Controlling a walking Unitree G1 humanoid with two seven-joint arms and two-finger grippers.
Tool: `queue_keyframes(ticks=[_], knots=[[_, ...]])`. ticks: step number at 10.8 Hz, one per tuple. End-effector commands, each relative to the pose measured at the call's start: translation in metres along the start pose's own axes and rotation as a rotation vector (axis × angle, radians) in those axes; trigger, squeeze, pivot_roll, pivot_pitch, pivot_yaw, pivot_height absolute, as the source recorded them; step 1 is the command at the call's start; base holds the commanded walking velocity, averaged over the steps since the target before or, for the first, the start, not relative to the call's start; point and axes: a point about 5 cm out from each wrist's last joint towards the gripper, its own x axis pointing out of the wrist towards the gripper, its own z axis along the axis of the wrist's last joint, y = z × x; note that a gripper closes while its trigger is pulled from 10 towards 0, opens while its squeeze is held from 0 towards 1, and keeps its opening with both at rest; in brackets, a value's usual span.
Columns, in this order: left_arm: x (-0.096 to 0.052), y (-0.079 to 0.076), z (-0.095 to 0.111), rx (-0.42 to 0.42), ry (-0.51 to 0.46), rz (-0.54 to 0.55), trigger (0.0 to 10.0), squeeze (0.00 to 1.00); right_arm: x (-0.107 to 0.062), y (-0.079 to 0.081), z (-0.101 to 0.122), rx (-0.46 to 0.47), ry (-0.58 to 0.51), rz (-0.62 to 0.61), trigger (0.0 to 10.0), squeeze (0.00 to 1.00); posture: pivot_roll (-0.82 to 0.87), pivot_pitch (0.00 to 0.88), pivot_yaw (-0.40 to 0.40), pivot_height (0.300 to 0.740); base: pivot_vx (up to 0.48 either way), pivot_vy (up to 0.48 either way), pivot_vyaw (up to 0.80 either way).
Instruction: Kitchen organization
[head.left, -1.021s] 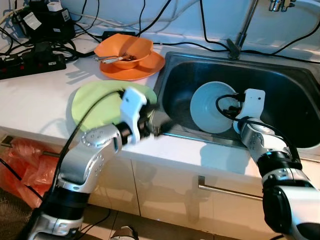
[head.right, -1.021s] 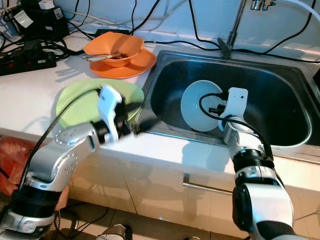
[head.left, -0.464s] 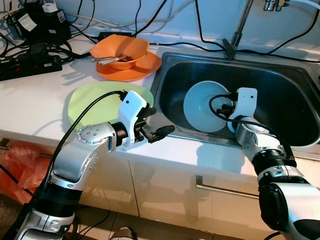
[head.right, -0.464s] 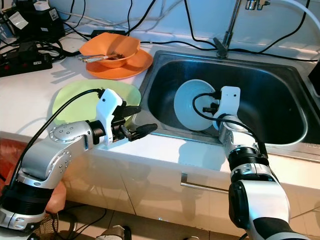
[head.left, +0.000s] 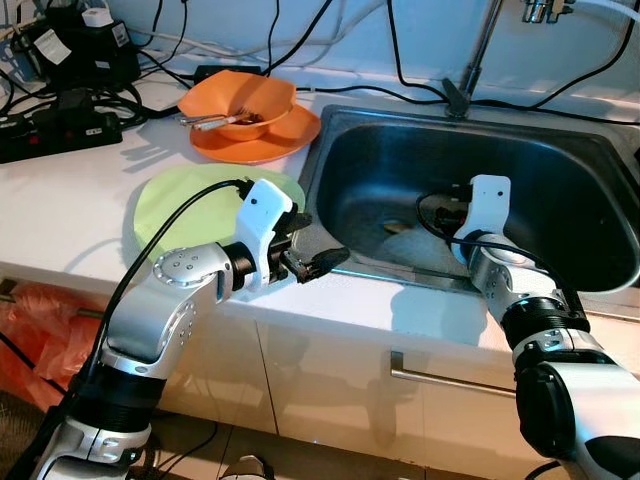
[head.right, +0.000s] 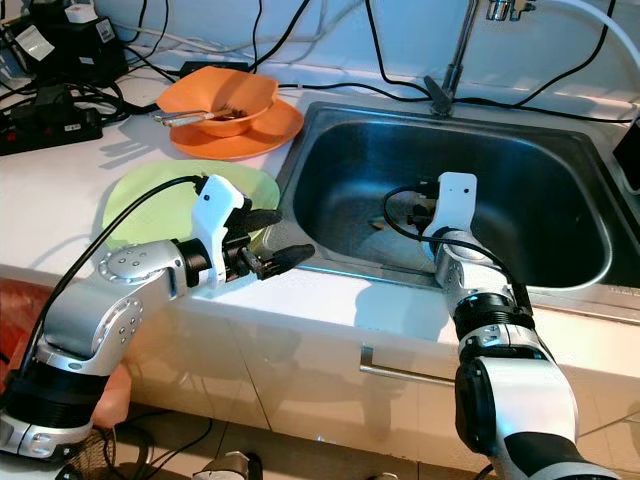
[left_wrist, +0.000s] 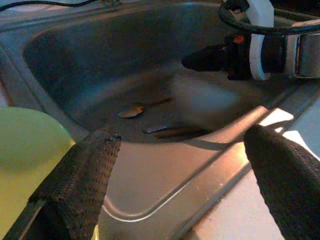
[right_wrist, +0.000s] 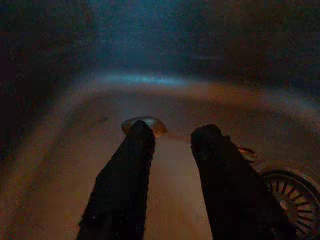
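Left claw agape, right claw parted.

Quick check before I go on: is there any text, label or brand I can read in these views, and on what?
No text is readable.
White labels on the black power units at the back left of the white countertop: print too small and blurred to read.
Nothing printed shows on the orange bowl, the green plate or the steel sink.

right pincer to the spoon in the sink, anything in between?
Nothing visible. The right pincer hangs low in the sink, fingers slightly apart, aimed at the spoon lying on the bare sink floor just ahead. The drain sits off to one side.
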Motion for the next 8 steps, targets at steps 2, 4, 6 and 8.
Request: queue_keyframes(ticks=[2, 4, 6, 8], knots=[[-0.001, 0.004, 0.003, 0.003, -0.004, 0.02, 10.0, 1.0, -0.001, 0.002, -0.021, 0.008, 0.078, 0.004, 10.0, 1.0, 0.12, 0.082, 0.008, 0.74, 0.0, 0.0, 0.0], [-0.003, 0.006, 0.004, 0.014, -0.011, 0.052, 10.0, 1.0, -0.001, 0.001, -0.02, 0.002, 0.068, -0.013, 10.0, 1.0, 0.12, 0.079, 0.008, 0.74, 0.0, 0.0, 0.0], [-0.016, 0.022, 0.016, 0.01, -0.134, 0.228, 10.0, 1.0, -0.001, 0.009, -0.001, -0.025, -0.074, 0.008, 10.0, 1.0, 0.12, 0.081, 0.007, 0.74, 0.0, 0.0, 0.0], [-0.032, 0.038, 0.027, 0.022, -0.284, 0.448, 10.0, 1.0, -0.004, 0.031, 0.008, -0.007, -0.15, 0.098, 10.0, 1.0, 0.13, 0.084, 0.001, 0.74, 0.0, 0.0, 0.0]])
